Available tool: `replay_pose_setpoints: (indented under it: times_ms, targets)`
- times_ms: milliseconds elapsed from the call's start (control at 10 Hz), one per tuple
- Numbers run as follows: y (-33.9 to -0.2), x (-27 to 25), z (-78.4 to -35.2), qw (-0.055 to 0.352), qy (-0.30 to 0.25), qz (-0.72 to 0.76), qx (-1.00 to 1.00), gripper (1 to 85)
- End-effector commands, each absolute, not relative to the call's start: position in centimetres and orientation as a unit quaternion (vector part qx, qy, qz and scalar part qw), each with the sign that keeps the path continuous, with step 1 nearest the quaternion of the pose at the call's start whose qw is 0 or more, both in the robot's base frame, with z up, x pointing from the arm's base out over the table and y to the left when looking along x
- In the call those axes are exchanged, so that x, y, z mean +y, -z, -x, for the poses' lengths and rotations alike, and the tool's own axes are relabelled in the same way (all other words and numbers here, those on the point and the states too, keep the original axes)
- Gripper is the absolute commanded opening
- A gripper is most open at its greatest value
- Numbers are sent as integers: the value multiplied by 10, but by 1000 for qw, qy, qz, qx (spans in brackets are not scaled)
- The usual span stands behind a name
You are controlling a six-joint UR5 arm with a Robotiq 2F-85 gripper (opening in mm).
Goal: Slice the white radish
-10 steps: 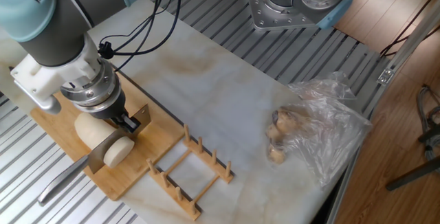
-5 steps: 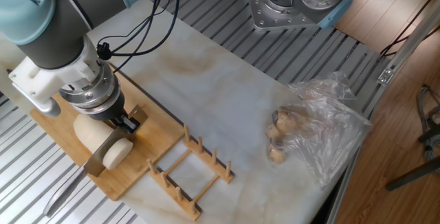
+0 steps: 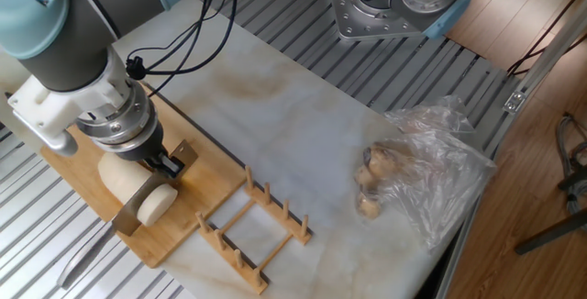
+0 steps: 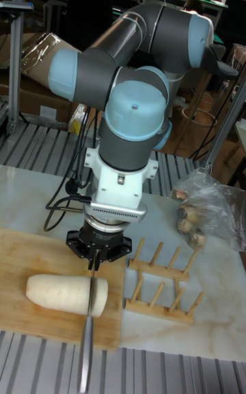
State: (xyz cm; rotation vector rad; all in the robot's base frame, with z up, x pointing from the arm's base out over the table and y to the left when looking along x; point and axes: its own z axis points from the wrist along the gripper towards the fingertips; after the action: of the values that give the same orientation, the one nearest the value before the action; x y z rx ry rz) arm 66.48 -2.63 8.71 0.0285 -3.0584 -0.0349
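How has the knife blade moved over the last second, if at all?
Only slightly. The knife has stayed in the white radish; its handle still overhangs the near edge of the cutting board.

No legible text or labels anywhere.

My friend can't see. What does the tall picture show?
A big robot arm's gripper holds a knife cutting into a white radish on a wooden cutting board. Beside it stand a wooden rack and a plastic bag of brownish lumps.
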Motion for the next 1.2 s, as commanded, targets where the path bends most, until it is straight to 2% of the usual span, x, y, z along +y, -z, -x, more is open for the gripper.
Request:
replay_pose_setpoints:
  times_ms: [0, 100, 200, 600, 1100]
  targets:
    - [-95, -33, -679, 29, 18, -21, -999, 203]
    - [-98, -31, -682, 28, 20, -26, -999, 257]
    - [-100, -30, -685, 27, 20, -27, -999, 273]
    - [-105, -28, -704, 22, 14, -15, -1000, 210]
    - [-100, -20, -717, 12, 21, -18, -1000, 223]
